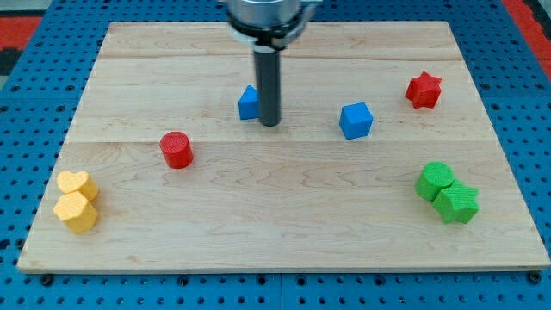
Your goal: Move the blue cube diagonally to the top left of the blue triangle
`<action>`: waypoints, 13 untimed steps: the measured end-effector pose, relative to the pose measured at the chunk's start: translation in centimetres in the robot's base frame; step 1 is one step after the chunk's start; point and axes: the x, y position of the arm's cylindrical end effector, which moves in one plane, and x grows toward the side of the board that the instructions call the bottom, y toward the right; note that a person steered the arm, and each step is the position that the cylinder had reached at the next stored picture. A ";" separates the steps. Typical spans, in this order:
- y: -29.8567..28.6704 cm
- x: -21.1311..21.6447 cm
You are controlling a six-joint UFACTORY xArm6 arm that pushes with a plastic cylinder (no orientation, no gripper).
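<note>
Desk (pixel 284 250): pale wooden board on a blue perforated base (pixel 26 34).

Nearest, view's bottom left: two yellow blocks touching, a yellow hexagonal block (pixel 77 212) in front and a yellow heart (pixel 77 184) just behind it.

Bottom right: two green blocks touching, a green star-like block (pixel 456 203) in front and a second green block (pixel 435 180), shape unclear, behind and to its left.

Middle band, left of centre: red cylinder (pixel 176 149), standing upright and alone.

Further back, right of centre: blue cube (pixel 355 120), free on the board and apart from every other block. It lies to the view's right of the blue triangle (pixel 249 102), on nearly the same level and only slightly nearer the view's bottom.

My tip (pixel 269 123) rests on the desk just beside the blue triangle, at its right edge; the rod covers that edge, so contact cannot be told. The tip sits between triangle and cube, much closer to the triangle and well apart from the cube.

No pincer on this arm: only the straight dark rod, so nothing is spread, pressed together or pinched.

Far right: red star (pixel 424 89), alone, behind and right of the blue cube.
</note>
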 end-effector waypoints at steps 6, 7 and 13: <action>7.2 -0.7; 4.6 -3.6; -3.8 -8.7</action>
